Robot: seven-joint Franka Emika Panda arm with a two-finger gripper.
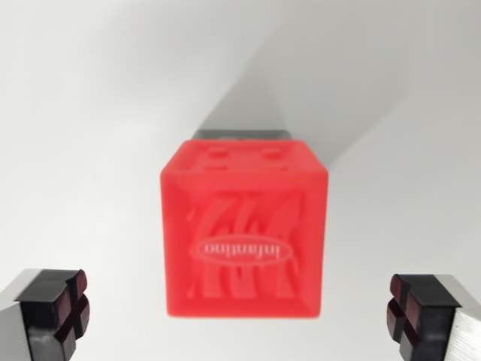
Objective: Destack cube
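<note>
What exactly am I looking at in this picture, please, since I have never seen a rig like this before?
This single picture comes from a camera mounted on the robot arm's wrist, looking down past its own gripper. The two dark, padded pieces in the bottom corners are its fingers: one at the wrist view's left, one at the wrist view's right. They stand wide apart, so the gripper is open and holds nothing.

Between and beyond them is a red cube with raised studs on one face and a moulded logo on the face towards the camera. Just behind its far edge a thin grey strip peeks out; it may be another block under the red one, but too little shows to be sure. Everything sits on a plain white surface, where the cube casts a soft shadow.
</note>
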